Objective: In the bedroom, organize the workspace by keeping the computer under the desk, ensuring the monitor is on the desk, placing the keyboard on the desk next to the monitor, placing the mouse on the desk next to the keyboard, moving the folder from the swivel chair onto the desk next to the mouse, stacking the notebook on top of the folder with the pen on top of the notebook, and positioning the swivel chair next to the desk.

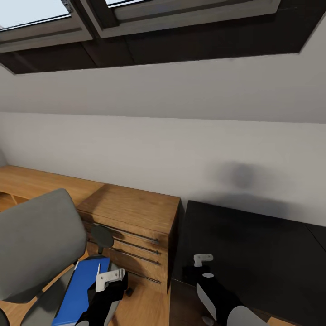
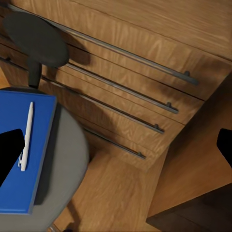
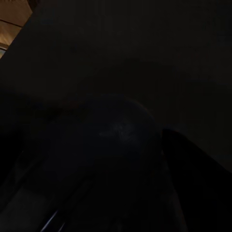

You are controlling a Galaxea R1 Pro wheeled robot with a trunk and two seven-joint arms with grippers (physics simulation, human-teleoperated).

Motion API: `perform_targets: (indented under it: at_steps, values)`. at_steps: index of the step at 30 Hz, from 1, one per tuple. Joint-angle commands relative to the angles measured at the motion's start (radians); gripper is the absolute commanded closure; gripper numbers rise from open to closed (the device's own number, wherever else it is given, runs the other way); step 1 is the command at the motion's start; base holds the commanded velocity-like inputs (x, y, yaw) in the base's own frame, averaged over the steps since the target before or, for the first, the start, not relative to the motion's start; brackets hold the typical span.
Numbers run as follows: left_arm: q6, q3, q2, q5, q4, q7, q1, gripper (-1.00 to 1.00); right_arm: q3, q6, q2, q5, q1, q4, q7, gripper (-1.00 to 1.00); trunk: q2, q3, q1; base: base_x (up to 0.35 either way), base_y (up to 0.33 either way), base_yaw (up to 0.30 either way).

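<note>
Folder [image 1: 77, 292], blue, is lying lengthwise on the swivel chair [image 1: 38, 244] seat with the pen [image 2: 26, 135] along it, while I am hovering my left gripper [image 1: 108, 278], jaws wide open and empty, high up, off its right side.

Three cameras: one high and forward-facing, two close on the arms.

The head view looks forward and slightly down from above both arms, taking in the sloped wall, skylights [image 1: 50, 18], the wooden dresser [image 1: 131, 213], the swivel chair [image 1: 38, 244] and the black desk [image 1: 253, 253]. The left wrist view looks steeply down from near the dresser [image 2: 145, 72] front, sharing the dresser drawers, the chair seat [image 2: 67, 159], the blue folder [image 2: 19, 145] and the pen [image 2: 26, 135] with the head view. The right wrist view sits very close to a dark surface, too dim to read.
</note>
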Motion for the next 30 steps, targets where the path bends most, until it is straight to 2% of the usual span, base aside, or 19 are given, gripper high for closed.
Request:
perform_targets:
  at_steps: [1, 11, 30]
  values:
    - [0.003, -0.003, 0.001, 0.008, -0.001, 0.008, 0.000, -1.00, 0.008, 0.005, -0.001, -0.011, 0.000, -0.002, -0.009, 1.00, -0.001, -0.001, 0.000, 0.000, 0.000, 0.000]
    - [0.003, -0.007, 0.001, 0.008, 0.005, 0.007, 0.000, -1.00, 0.008, 0.005, -0.001, -0.011, 0.000, -0.002, -0.009, 1.00, -0.001, -0.001, 0.000, 0.100, 0.000, 0.000]
    - [0.003, -0.007, 0.001, 0.008, 0.006, 0.007, 0.000, -1.00, 0.008, 0.004, -0.001, -0.011, 0.000, -0.002, -0.009, 1.00, -0.001, -0.001, 0.000, 0.007, 0.023, 0.000]
